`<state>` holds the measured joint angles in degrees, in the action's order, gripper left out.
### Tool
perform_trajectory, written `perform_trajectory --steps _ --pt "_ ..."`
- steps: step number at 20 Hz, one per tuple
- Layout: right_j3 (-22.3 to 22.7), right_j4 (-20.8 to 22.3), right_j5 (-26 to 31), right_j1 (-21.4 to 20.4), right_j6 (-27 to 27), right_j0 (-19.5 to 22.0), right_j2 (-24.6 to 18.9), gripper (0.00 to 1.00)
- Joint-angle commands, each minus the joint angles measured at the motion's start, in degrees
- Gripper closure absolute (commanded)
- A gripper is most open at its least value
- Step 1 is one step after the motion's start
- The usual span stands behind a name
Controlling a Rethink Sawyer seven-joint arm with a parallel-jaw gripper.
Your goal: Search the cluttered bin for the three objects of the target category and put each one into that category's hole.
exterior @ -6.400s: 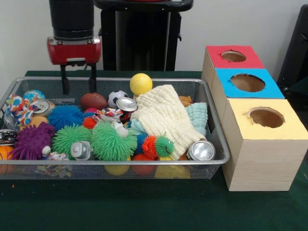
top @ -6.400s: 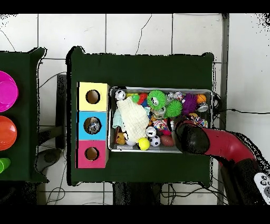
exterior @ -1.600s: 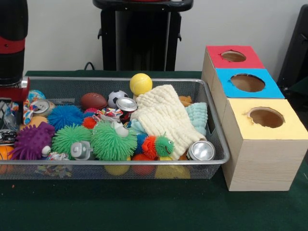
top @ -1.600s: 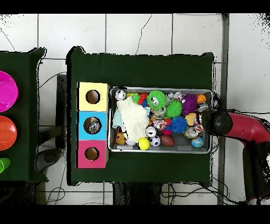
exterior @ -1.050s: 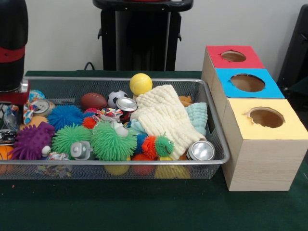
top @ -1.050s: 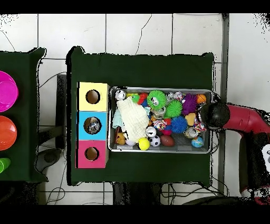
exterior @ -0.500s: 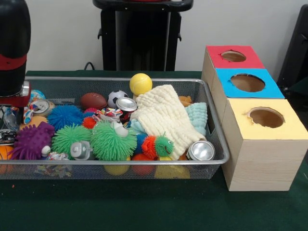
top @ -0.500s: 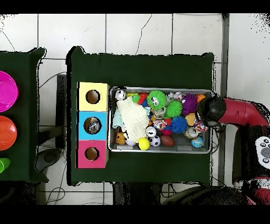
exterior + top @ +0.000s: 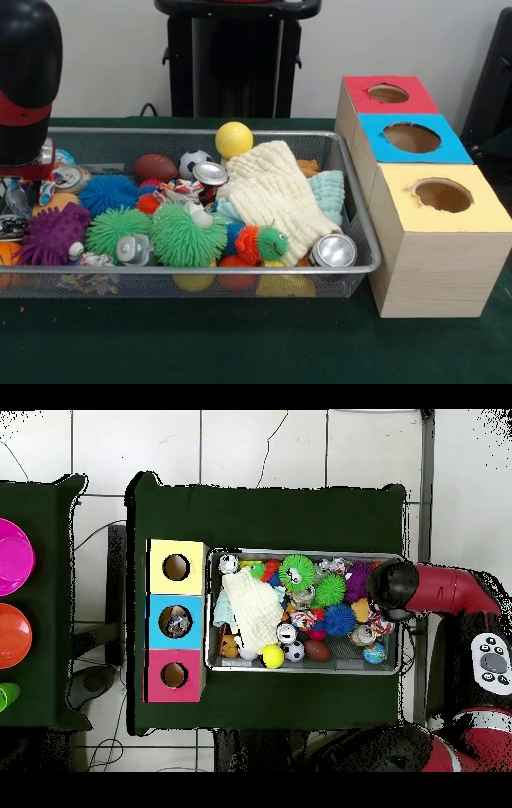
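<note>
The wire mesh bin (image 9: 200, 270) holds a jumble: silver cans (image 9: 334, 250) (image 9: 210, 173) (image 9: 72, 178), a yellow ball (image 9: 234, 138), a soccer ball (image 9: 194, 162), a brown football (image 9: 154, 166), spiky green (image 9: 188, 234), purple (image 9: 52, 232) and blue (image 9: 108, 192) balls, and a cream cloth (image 9: 272, 192). My gripper (image 9: 22, 174) hangs low at the bin's left end, its lower part hidden among the toys. From overhead, the arm's head (image 9: 392, 587) covers the bin's right end beside the purple ball (image 9: 358, 579).
Three boxes with round holes stand right of the bin: red (image 9: 388, 94), blue (image 9: 410, 138) and yellow (image 9: 442, 194). In the overhead view the blue box's hole (image 9: 175, 621) has something inside. Pink (image 9: 12, 556) and orange (image 9: 12, 634) discs lie on a separate table.
The arm left the bin's back area above the football, swung to the bin's left end, and over the last second crept forward along that end toward the purple ball.
</note>
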<state>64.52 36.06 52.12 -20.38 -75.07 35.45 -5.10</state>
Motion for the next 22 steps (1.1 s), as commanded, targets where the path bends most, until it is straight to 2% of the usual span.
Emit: perform_trajectory --steps 1,8,13,14,22 --pt "-1.7 8.9 7.2 3.3 5.2 3.2 9.0 0.0" --pt "-2.9 9.2 6.2 4.6 5.8 3.6 10.0 0.0" --pt "-3.5 7.1 7.0 5.3 7.8 3.8 8.5 0.0" --pt "-3.5 6.6 7.3 5.3 8.4 3.8 8.1 1.0" --pt "-1.6 5.1 3.9 4.4 8.0 4.9 6.4 1.0"
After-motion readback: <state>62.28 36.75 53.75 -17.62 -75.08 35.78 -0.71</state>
